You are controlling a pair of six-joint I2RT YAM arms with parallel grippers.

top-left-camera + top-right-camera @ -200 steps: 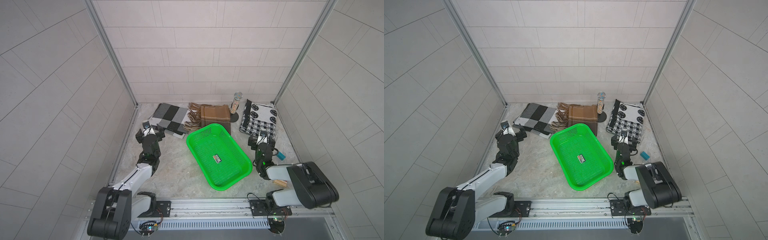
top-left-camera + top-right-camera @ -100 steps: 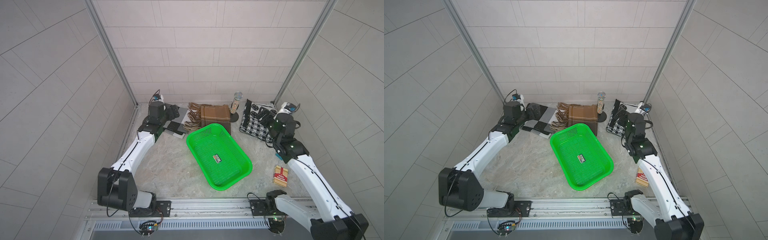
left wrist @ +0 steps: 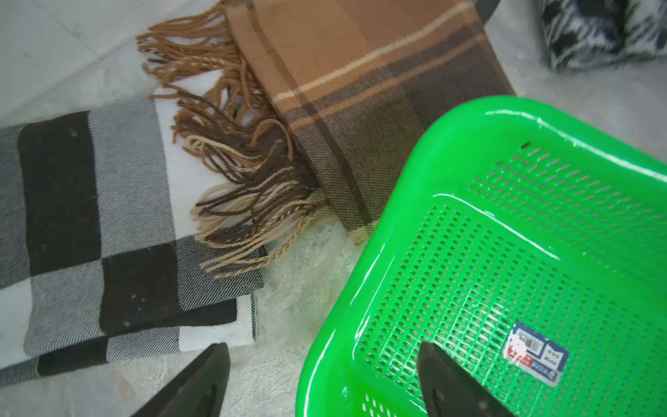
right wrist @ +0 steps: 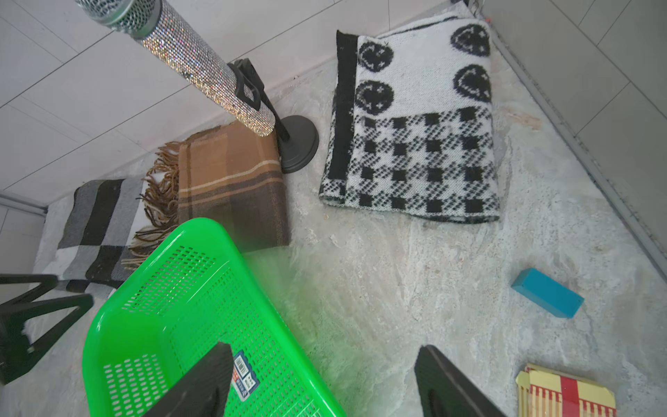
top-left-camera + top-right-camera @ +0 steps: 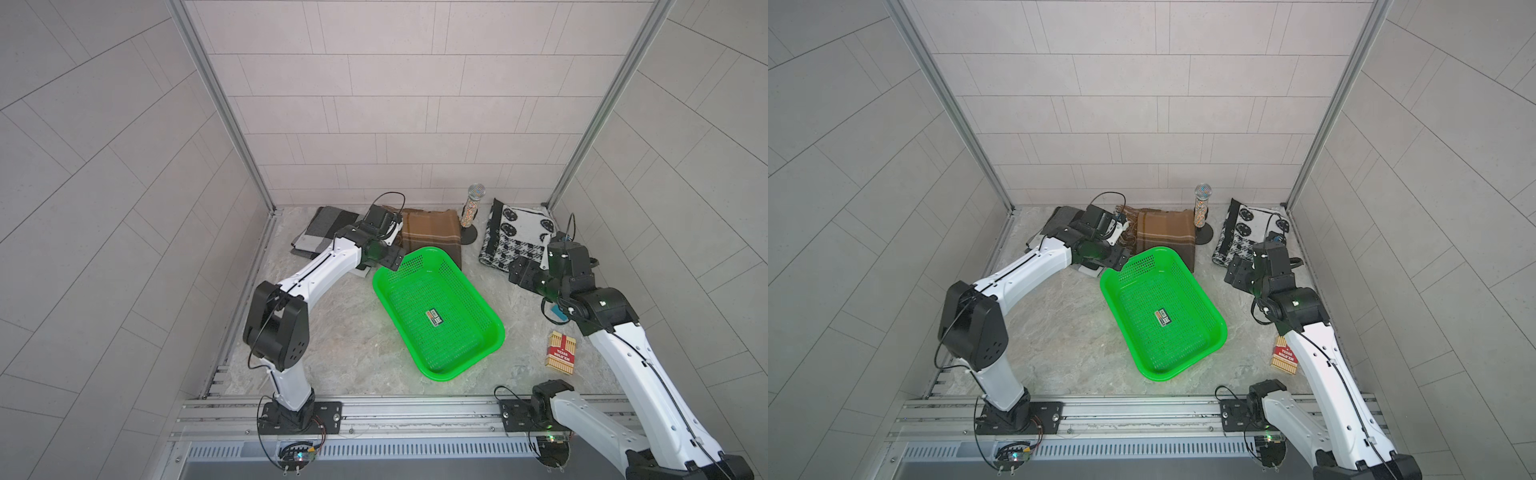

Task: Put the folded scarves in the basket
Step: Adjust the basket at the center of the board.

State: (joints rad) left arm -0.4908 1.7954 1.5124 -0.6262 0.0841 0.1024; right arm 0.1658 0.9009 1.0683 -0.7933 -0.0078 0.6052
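**Basket empty, no scarf in hand yet**

Three folded scarves lie along the back of the bench [image 5: 332,332], and none of them is in the basket [image 5: 415,303]. The brown plaid scarf [image 5: 432,232] sits right against the basket's far rim, with its fringe spilling onto the grey check scarf [image 5: 320,228] beside it. The black-and-white knit scarf [image 5: 515,237] lies apart, over on my right side. The task does not say which one is meant, so I would not name one. The basket stands in the middle of the bench at a slant, and its perforated floor carries only a sticker [image 5: 434,318].

My left end effector [image 3: 323,347] is at the basket's far left corner, near the grey scarf's near edge. Its fingers are spread wide with nothing between them. My right end effector [image 4: 323,347] is on the basket's right side, short of the knit scarf, and is just as wide and empty. I cannot tell from these angles how high either one is above the bench.

By my reckoning the task has barely begun. Choosing a scarf, gripping it, lifting it and setting it in the basket all remain.

Further out, a glittery microphone [image 5: 471,205] stands on its stand between the brown and knit scarves. A blue block [image 4: 546,292] and a card box [image 5: 561,351] lie by my right arm.
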